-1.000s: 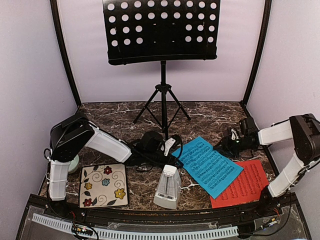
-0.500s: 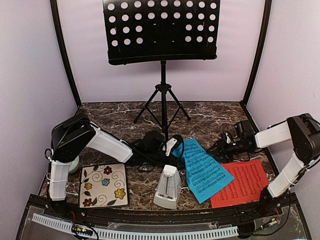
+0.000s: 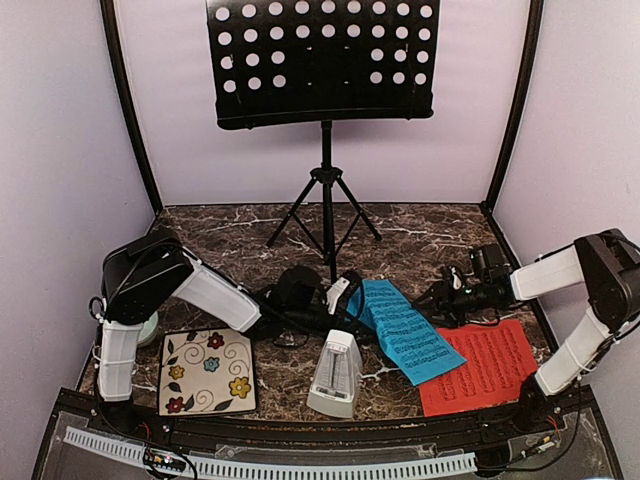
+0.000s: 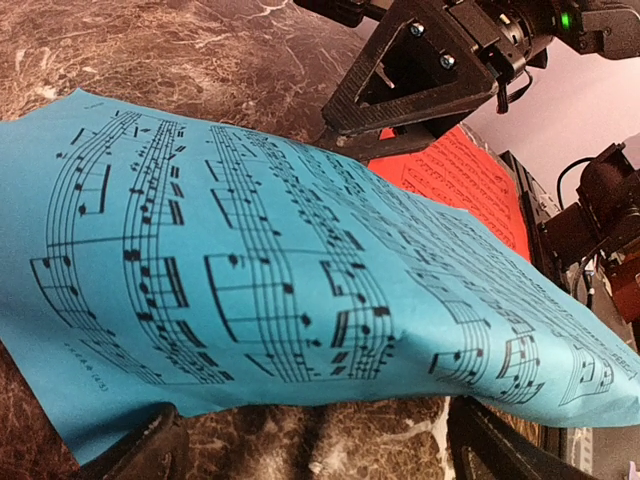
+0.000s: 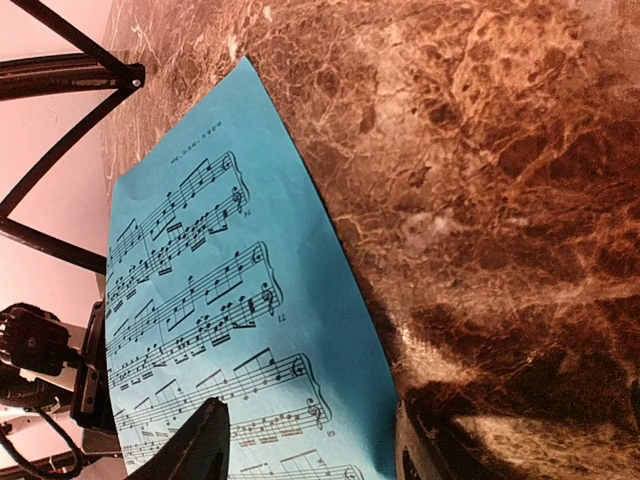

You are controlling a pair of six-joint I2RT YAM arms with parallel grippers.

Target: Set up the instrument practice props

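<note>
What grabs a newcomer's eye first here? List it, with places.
The tall black stand towers at back centre. Below it, a blue sheet lies buckled between the left gripper and right gripper. A red sheet lies flat at near right.

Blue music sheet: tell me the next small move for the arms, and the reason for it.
Probably close the right gripper on the blue sheet. Its fingers stand apart with the sheet's edge between them, so nothing grips that side yet. The left gripper is wide open at the opposite edge, and the sheet lies bowed on the table. The music stand holds no sheet yet, so a firm grip seems needed first.
</note>
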